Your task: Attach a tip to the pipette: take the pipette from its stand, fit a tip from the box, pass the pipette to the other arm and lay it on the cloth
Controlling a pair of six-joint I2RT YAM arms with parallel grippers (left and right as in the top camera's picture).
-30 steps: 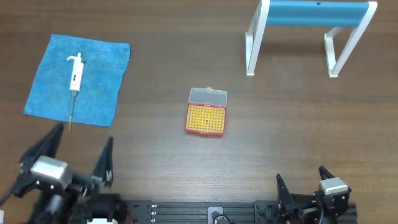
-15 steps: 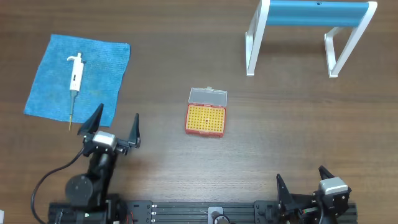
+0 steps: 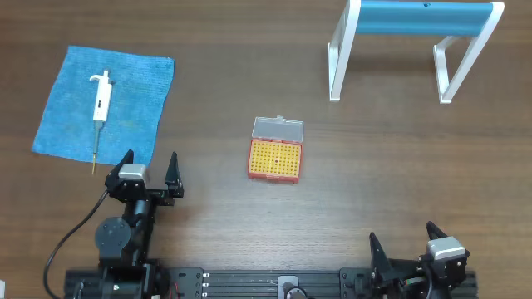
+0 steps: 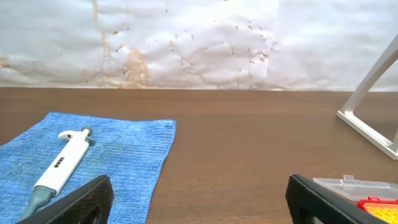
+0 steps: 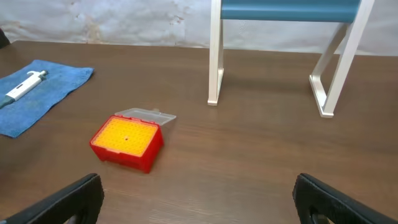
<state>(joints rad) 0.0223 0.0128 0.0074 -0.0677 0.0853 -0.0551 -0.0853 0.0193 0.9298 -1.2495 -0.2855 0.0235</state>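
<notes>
lying flat on the blue cloth (image 3: 137, 100), the pipette (image 3: 100, 98) is resting ahead of the left gripper (image 3: 150, 158) and off toward its left-hand finger, touching neither finger. its yellow tip (image 3: 95, 156) is pointing back toward that gripper, and the fine end is seeming to reach just past the cloth's near edge. the left gripper is hanging low with its fingers spread wide and pinching nothing, the cloth's near corner sitting just ahead of it. the right gripper (image 3: 401, 232) is waiting at its own base, likewise spread and empty, well apart from everything.

the open tip box (image 3: 275, 158) is sitting ahead of the left gripper on its right-hand side, and ahead of the right gripper toward its left. the white and blue stand (image 3: 416, 17) is standing far ahead of the right gripper, carrying nothing.

judging from this layout, the laying-down is looking complete, and the step in hand is clearing the left arm away. doing this well is meaning keeping the fingers spread, drawing straight back from the cloth rather than sweeping sideways, and keeping the left-hand finger off the cloth's corner, since dragging the fabric is risking rolling the pipette or knocking its tip loose.
</notes>
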